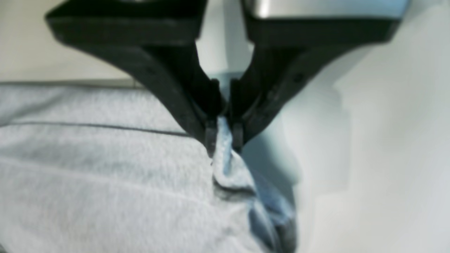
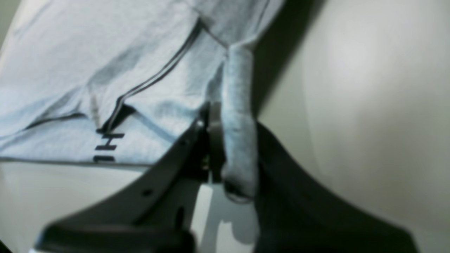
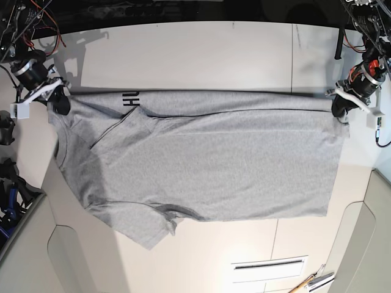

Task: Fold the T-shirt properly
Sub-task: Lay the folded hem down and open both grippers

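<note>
T-shirt [image 3: 208, 165] lying spread across the pale bench [image 3: 201, 52], plain grey side up, neck end toward the base view's left, hem end toward its right. Far long edge folding over onto the body, showing a strip of black lettering [image 3: 130, 99] near the left end. One sleeve [image 3: 143, 229] sticking out at the near left.

Left gripper [image 1: 224, 135] gripping the far hem corner, jaws pinching together on a bunched ridge of the cloth; also showing at the base view's right edge [image 3: 341, 105].

Right gripper [image 2: 232, 147] gripping the far shoulder corner, jaws clamping on a rolled fold of grey fabric; sitting at the base view's left [image 3: 60, 101].

Pencil-like tools [image 3: 311, 282] lying at the near right of the bench, well apart from the shirt.
</note>
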